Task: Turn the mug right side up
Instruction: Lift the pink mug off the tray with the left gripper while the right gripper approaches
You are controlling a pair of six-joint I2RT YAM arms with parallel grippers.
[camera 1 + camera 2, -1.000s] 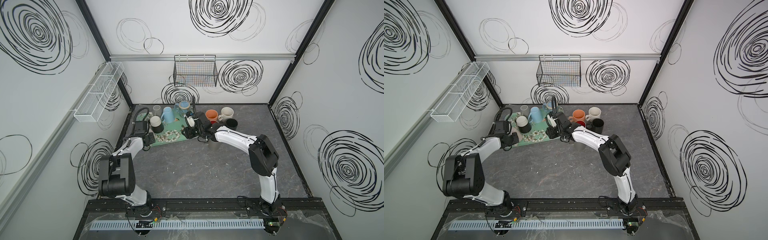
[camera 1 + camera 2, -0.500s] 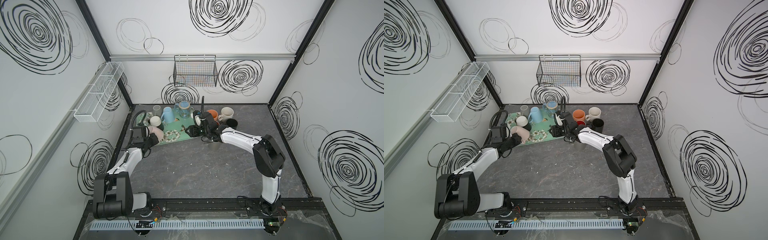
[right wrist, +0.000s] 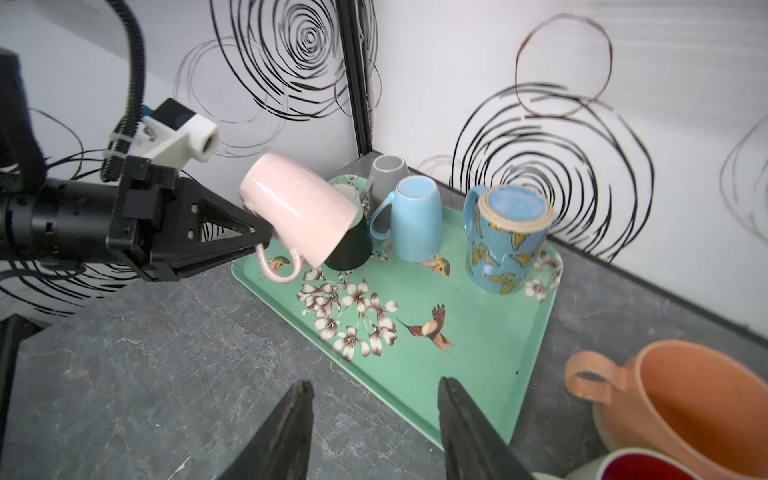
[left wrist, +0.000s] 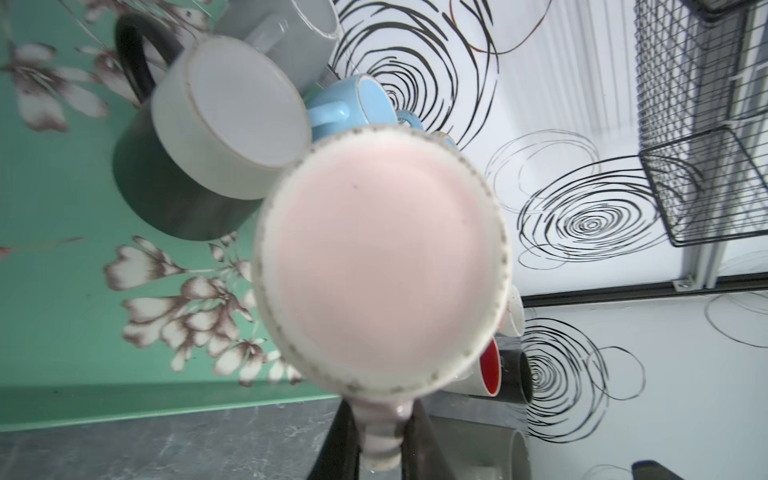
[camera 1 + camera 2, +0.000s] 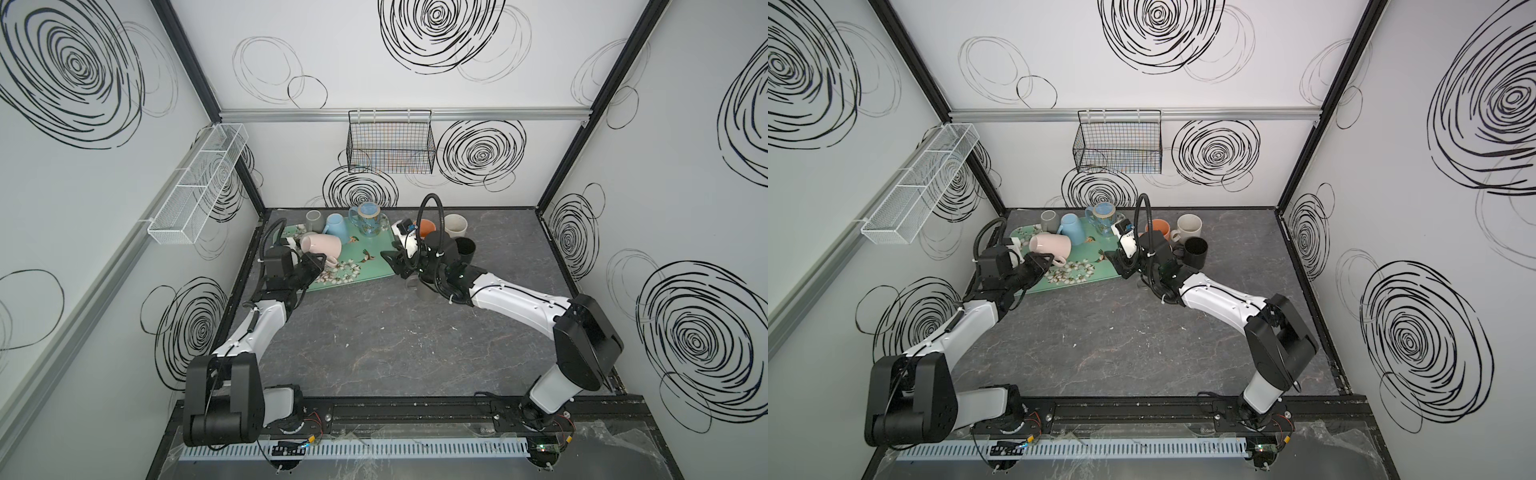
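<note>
A pink mug [image 5: 320, 246] [image 5: 1050, 245] [image 3: 297, 208] hangs tilted over the left part of the green flowered tray [image 5: 374, 245] [image 3: 478, 332]. Its base [image 4: 380, 257] faces up and back toward the left arm, and its mouth slants down toward the middle of the tray. My left gripper [image 5: 322, 262] [image 5: 1047, 258] [image 4: 380, 436] [image 3: 264, 239] is shut on the pink mug's handle. My right gripper [image 5: 388, 259] [image 5: 1116, 259] [image 3: 374, 395] stands open with nothing in it, high over the tray's near right edge.
Upside down on the tray stand a dark mug with a pale base [image 3: 351, 249], a grey mug [image 5: 313, 220], a light blue mug [image 5: 334, 228] and a butterfly mug [image 5: 368, 218]. Right of the tray are orange [image 5: 426, 227], cream [image 5: 455, 224], black [image 5: 464, 248] and grey [image 5: 424, 289] mugs.
The left gripper has moved to the right and raised the pink mug off the tray, tilted. The right gripper has shifted slightly to the right, still open.
</note>
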